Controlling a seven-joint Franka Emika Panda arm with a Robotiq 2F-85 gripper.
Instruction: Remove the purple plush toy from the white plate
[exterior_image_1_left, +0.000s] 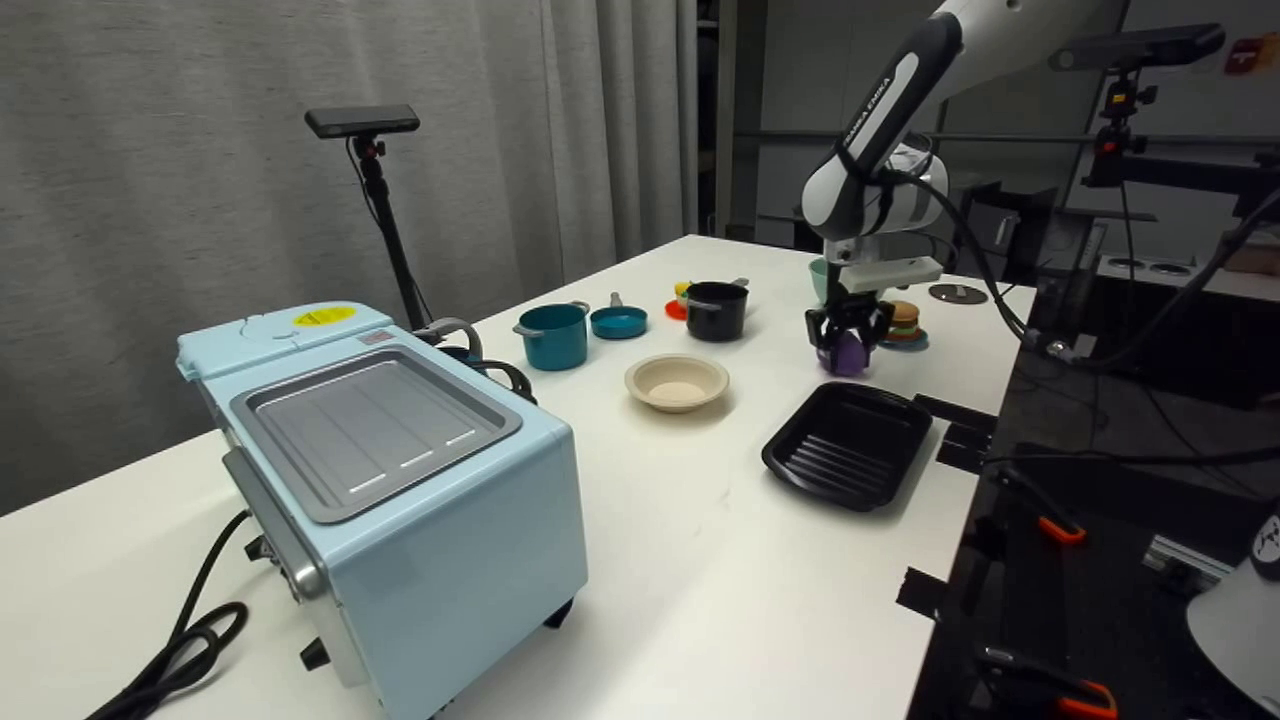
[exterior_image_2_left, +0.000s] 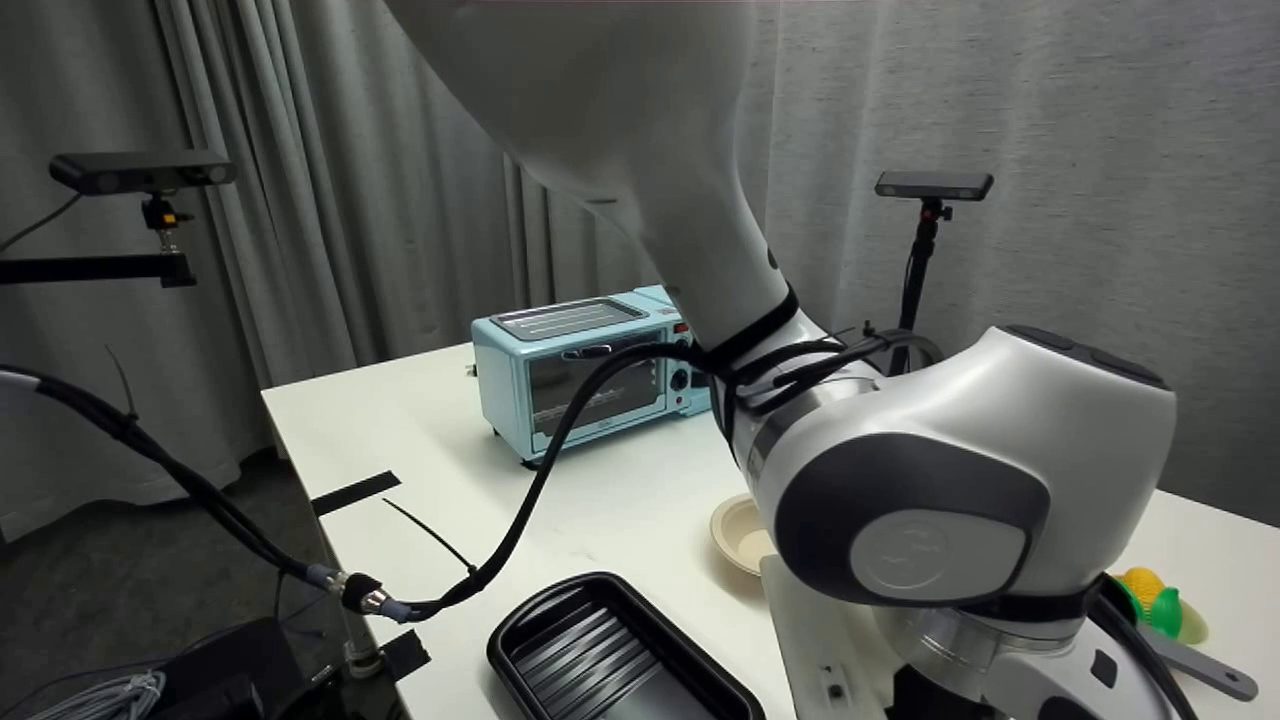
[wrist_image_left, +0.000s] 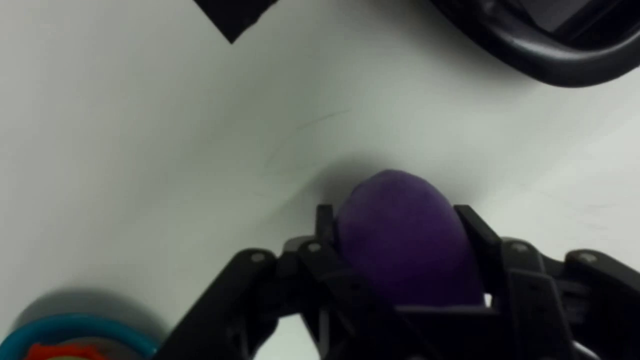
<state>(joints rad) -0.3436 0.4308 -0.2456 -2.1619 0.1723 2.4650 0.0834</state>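
The purple plush toy (exterior_image_1_left: 850, 355) is between the fingers of my gripper (exterior_image_1_left: 852, 332), well apart from the white plate. In the wrist view the dark purple toy (wrist_image_left: 405, 240) fills the space between the fingertips (wrist_image_left: 394, 215), with a finger against each side. The gripper is opening around it. The toy is low over the white table; I cannot tell whether it touches the surface. The cream-white plate (exterior_image_1_left: 677, 382) is empty in an exterior view. It is partly hidden by the arm in an exterior view (exterior_image_2_left: 740, 530), where the gripper and toy are out of sight.
A black ribbed tray (exterior_image_1_left: 850, 445) lies just in front of the gripper. A toy burger (exterior_image_1_left: 904, 318) on a teal dish stands close beside it. A black pot (exterior_image_1_left: 716, 312), teal pot (exterior_image_1_left: 555, 338), teal pan (exterior_image_1_left: 618, 322) and light-blue toaster oven (exterior_image_1_left: 460, 560) stand farther off.
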